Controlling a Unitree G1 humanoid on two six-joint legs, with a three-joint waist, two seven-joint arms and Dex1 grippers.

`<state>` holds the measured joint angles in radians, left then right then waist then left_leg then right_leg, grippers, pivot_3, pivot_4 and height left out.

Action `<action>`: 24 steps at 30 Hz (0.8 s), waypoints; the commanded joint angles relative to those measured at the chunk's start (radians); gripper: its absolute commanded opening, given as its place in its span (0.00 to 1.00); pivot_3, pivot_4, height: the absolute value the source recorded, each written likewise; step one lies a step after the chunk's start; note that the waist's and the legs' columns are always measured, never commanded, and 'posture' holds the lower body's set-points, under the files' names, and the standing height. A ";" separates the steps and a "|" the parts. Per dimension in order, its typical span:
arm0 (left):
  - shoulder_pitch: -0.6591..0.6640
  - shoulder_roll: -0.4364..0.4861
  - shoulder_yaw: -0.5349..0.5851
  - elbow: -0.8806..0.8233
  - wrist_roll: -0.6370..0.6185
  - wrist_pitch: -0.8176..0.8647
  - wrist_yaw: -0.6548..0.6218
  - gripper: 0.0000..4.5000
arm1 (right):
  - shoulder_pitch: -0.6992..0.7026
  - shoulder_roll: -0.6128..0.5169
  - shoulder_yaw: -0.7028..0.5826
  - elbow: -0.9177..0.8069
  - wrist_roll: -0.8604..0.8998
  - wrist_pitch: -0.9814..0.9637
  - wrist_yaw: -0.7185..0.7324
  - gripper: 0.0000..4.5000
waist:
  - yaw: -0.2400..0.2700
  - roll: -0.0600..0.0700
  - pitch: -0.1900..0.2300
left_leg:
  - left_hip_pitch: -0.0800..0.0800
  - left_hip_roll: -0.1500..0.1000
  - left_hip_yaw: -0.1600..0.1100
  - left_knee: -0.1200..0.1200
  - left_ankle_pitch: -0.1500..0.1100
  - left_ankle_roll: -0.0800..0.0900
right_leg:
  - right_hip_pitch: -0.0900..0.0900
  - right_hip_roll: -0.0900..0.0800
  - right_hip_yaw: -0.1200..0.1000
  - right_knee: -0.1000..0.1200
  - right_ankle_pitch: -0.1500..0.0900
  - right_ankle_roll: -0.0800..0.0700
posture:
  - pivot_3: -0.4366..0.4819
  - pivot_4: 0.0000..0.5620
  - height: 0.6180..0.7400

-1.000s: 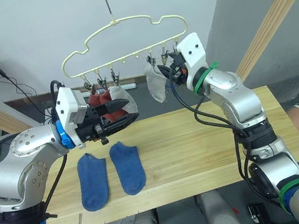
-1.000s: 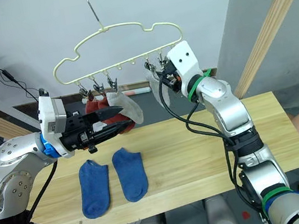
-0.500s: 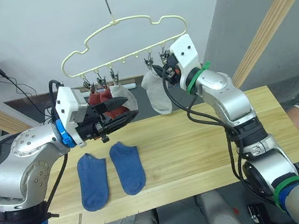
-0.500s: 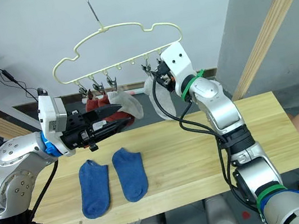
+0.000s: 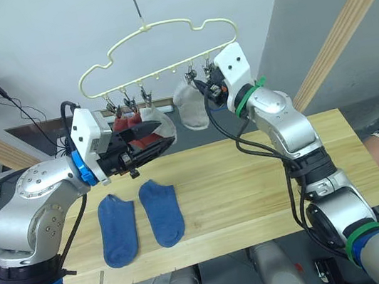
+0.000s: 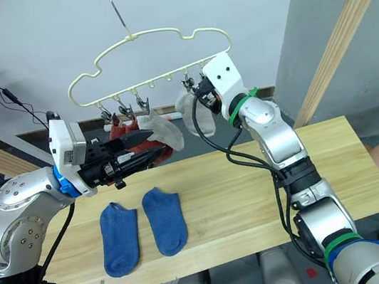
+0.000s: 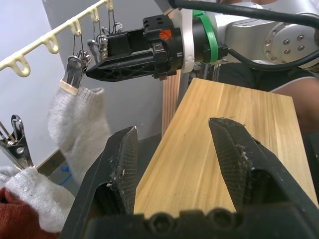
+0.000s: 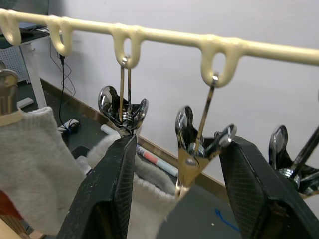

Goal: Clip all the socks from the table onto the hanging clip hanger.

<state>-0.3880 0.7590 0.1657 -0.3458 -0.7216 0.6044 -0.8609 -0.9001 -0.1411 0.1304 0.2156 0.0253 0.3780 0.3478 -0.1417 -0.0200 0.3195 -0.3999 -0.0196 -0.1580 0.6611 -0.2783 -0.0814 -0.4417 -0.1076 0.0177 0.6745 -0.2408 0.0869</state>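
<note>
The table [image 5: 252, 175] carries two blue socks [image 5: 142, 220] side by side. Above it hangs the clip hanger [image 5: 157, 53], with red and grey socks clipped on. The right gripper [image 5: 204, 88] is spread wide beside a hanging grey sock [image 5: 189, 106]; the left gripper [image 5: 164, 140] is wide too, holding nothing.

I see a pale yellow hanger [image 5: 160, 49] holding two red socks [image 5: 132, 131] and two grey socks [image 5: 190, 107]. Two blue socks [image 5: 141, 218] lie flat on the wooden table [image 5: 246, 183].
</note>
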 commanded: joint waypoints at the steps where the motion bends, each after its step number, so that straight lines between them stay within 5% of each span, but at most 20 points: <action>1: -0.010 -0.002 0.014 -0.036 -0.005 -0.005 0.007 0.56 | -0.034 0.014 -0.005 -0.018 0.006 -0.030 0.006 0.57 | 0.000 0.000 0.000 | 0.000 0.000 0.000 0.000 0.000 0.000 | 0.000 0.000 0.000 0.000 0.000 0.000 | 0.32 0.53 1.00; 5: -0.009 -0.001 0.015 -0.038 -0.007 -0.004 0.009 0.56 | -0.036 0.019 -0.007 -0.014 0.005 -0.032 0.008 0.57 | 0.000 0.000 0.000 | 0.000 0.000 0.000 0.000 0.000 0.000 | 0.000 0.000 0.000 0.000 0.000 0.000 | 0.32 0.53 1.00; 10: -0.006 -0.001 0.015 -0.040 -0.007 -0.003 0.012 0.57 | -0.032 0.024 -0.011 -0.019 0.006 -0.031 0.001 0.30 | 0.000 0.000 0.000 | 0.000 0.000 0.000 0.000 0.000 0.000 | 0.000 0.000 0.000 0.000 0.000 0.000 | 0.32 0.52 1.00; 24: -0.007 -0.005 0.010 -0.038 -0.011 -0.005 0.013 0.57 | -0.019 0.014 -0.013 -0.030 -0.002 -0.028 -0.004 0.30 | 0.000 0.000 0.000 | 0.000 0.000 0.000 0.000 0.000 0.000 | 0.000 0.000 0.000 0.000 0.000 0.000 | 0.31 0.52 1.00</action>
<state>-0.3879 0.7570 0.1638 -0.3481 -0.7222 0.6055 -0.8431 -0.9143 -0.1247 0.1303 0.2224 0.0233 0.3752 0.3458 -0.1415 -0.0200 0.3195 -0.3999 -0.0196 -0.1580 0.6614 -0.2783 -0.0815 -0.4417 -0.1076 0.0177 0.6750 -0.2408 0.0868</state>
